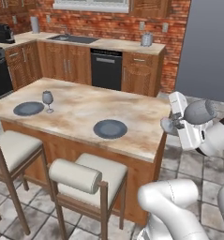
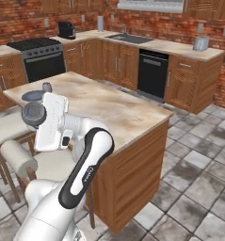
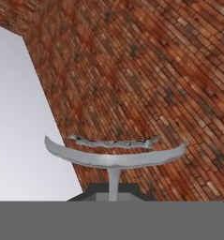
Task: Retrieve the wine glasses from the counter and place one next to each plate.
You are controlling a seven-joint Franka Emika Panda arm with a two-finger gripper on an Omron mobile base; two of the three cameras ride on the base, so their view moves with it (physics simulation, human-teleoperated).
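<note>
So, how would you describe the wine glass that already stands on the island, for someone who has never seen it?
Find the marbled island with the cushioned stools in front. Near its left end lies a dark round plate. The wine glass stands upright just right of that plate, the only tall stemmed thing on the top; the other plate has none beside it.

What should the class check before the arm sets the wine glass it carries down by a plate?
1. Fingers shut on the held wine glass at its stem: ok.
2. Held wine glass upright: not ok, tilted.
3. Left plate has the placed glass beside it: ok.
4. Near plate has a glass: not ok.
5. Island top bare beside near plate: ok.
</note>
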